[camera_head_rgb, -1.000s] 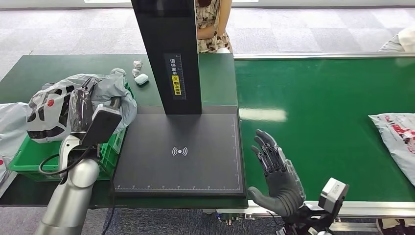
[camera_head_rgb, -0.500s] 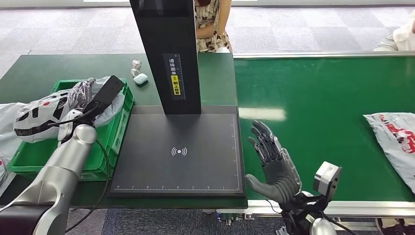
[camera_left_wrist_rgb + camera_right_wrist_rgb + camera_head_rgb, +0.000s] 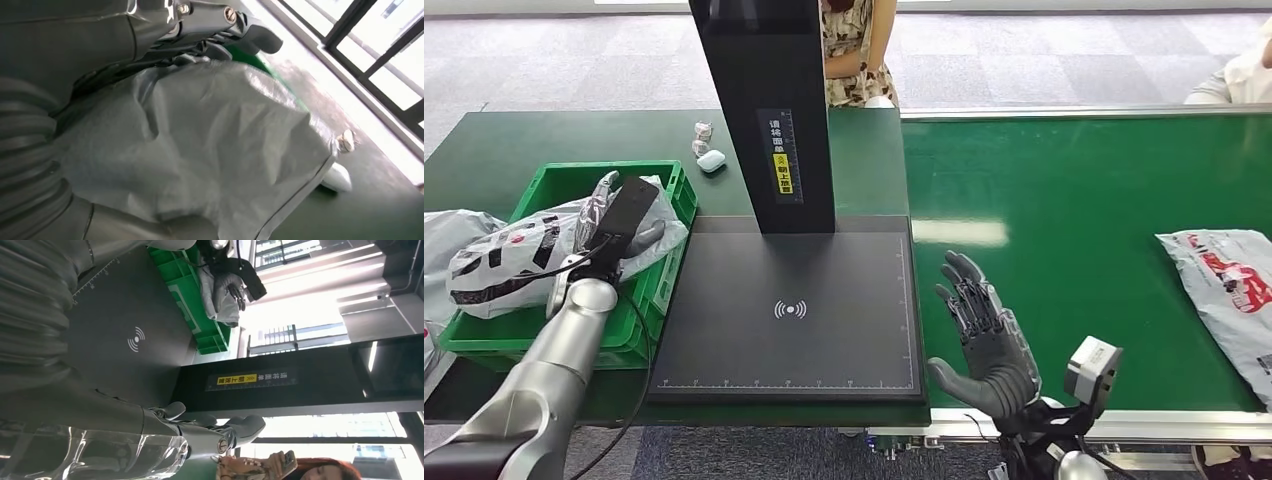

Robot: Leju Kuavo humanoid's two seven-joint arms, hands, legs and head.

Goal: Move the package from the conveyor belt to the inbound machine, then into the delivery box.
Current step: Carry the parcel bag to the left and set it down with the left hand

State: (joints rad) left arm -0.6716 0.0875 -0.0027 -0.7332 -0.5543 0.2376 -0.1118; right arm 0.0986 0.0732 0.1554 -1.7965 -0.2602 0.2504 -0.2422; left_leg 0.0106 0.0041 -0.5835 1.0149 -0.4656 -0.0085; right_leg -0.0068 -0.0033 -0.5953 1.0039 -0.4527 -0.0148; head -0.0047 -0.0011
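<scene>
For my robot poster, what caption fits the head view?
Left hand lowers a grey package into the green box.

Black column [image 3: 769, 110] carried a vertical label [image 3: 782, 150], white Chinese characters above a yellow patch; too small to read. Scan pad [image 3: 789, 310] bore a wireless symbol [image 3: 790, 309].

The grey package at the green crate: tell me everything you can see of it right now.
The grey package is a crumpled plastic mailer bag printed in white, black and red. It lies in the green crate, draped over the crate's left rim. The left hand rests on its right end; whether the fingers grip it can't be told. The left wrist view shows wrinkled grey film close up.
</scene>
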